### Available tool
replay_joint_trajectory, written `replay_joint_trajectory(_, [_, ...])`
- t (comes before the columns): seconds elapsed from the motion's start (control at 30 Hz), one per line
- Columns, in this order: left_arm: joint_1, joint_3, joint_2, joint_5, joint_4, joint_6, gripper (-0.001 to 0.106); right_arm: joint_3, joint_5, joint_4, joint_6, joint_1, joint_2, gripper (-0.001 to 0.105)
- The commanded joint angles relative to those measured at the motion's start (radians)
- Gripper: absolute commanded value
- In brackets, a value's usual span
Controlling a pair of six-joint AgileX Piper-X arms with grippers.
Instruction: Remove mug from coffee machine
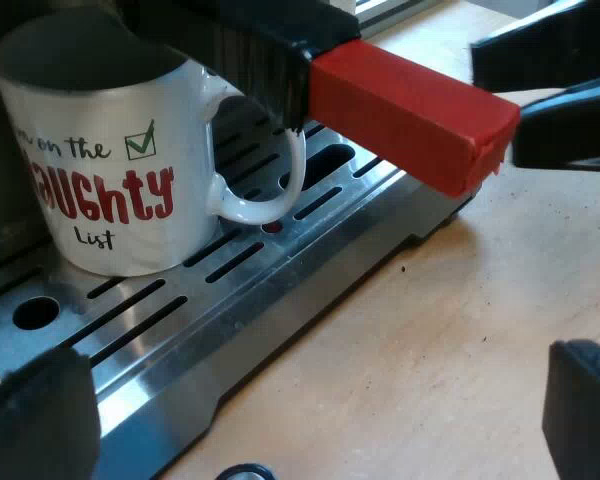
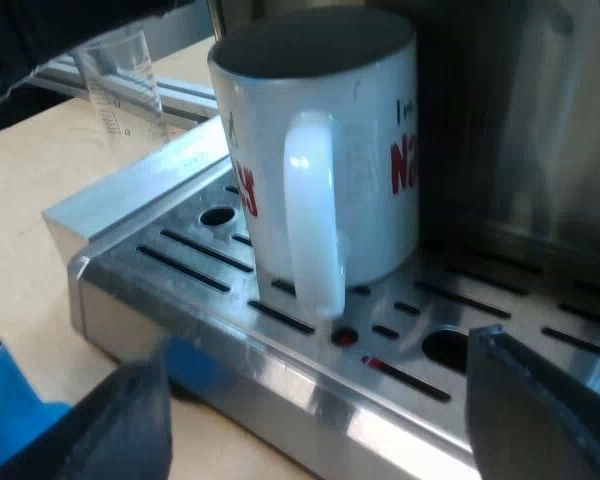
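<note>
A white mug [image 1: 110,170] with red lettering stands on the espresso machine's slotted metal drip tray [image 1: 240,300]. Its handle [image 1: 270,190] sits under the holder's dark handle, whose red end [image 1: 410,110] sticks out over the tray's edge. My left gripper [image 1: 315,390] is open, low beside the tray and short of the mug. My right gripper [image 2: 320,375] is open too, its fingers [image 2: 540,410] spread either side of the mug's handle [image 2: 315,220] and not touching it. In the left wrist view my right gripper [image 1: 540,95] shows just past the red end.
A measuring glass [image 2: 125,85] stands on the wooden table beyond the tray's corner. A blue tamper [image 2: 5,410] lies on the table close to the tray [image 2: 180,240]. Bare wood table [image 1: 460,340] stretches beside the machine.
</note>
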Motion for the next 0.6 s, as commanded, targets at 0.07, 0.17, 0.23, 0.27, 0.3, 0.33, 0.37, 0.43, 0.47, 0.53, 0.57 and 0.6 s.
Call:
replay_joint_trajectory(0.07, [-0.006,-0.004,0.0,0.012,-0.019,-0.011,0.09,-0.06,0.001,-0.045,-0.001,0.002,0.069,0.063])
replay_joint_trajectory(0.17, [-0.006,-0.004,0.0,0.012,-0.019,-0.011,0.09,-0.108,0.001,-0.048,-0.001,0.002,0.126,0.063])
replay_joint_trajectory(0.23, [-0.006,-0.004,0.0,0.012,-0.019,-0.011,0.09,-0.13,0.001,-0.048,-0.001,0.002,0.152,0.063])
replay_joint_trajectory(0.27, [-0.006,-0.004,0.0,0.012,-0.019,-0.011,0.09,-0.143,0.001,-0.048,-0.001,0.002,0.164,0.063])
replay_joint_trajectory(0.3, [-0.006,-0.004,0.0,0.012,-0.019,-0.011,0.09,-0.168,0.001,-0.048,-0.001,0.002,0.2,0.063])
replay_joint_trajectory(0.33, [-0.006,-0.004,0.0,0.012,-0.019,-0.011,0.09,-0.189,0.001,-0.048,-0.001,0.002,0.228,0.063])
replay_joint_trajectory(0.37, [-0.006,-0.004,0.0,0.012,-0.019,-0.011,0.09,-0.197,0.001,-0.052,-0.001,0.002,0.236,0.063])
replay_joint_trajectory(0.43, [-0.006,-0.004,0.0,0.012,-0.019,-0.011,0.09,-0.226,0.008,-0.067,-0.001,0.002,0.283,0.063])
replay_joint_trajectory(0.47, [-0.006,-0.004,0.0,0.012,-0.019,-0.011,0.09,-0.231,0.014,-0.07,-0.001,0.002,0.294,0.063])
replay_joint_trajectory(0.53, [-0.006,-0.004,0.0,0.012,-0.019,-0.011,0.09,-0.249,0.024,-0.077,-0.001,0.002,0.323,0.063])
replay_joint_trajectory(0.57, [-0.006,-0.004,0.0,0.012,-0.019,-0.011,0.09,-0.265,0.036,-0.087,0.0,0.002,0.347,0.063])
replay_joint_trajectory(0.6, [-0.006,-0.004,0.0,0.012,-0.019,-0.011,0.09,-0.276,0.038,-0.095,0.0,0.002,0.363,0.063])
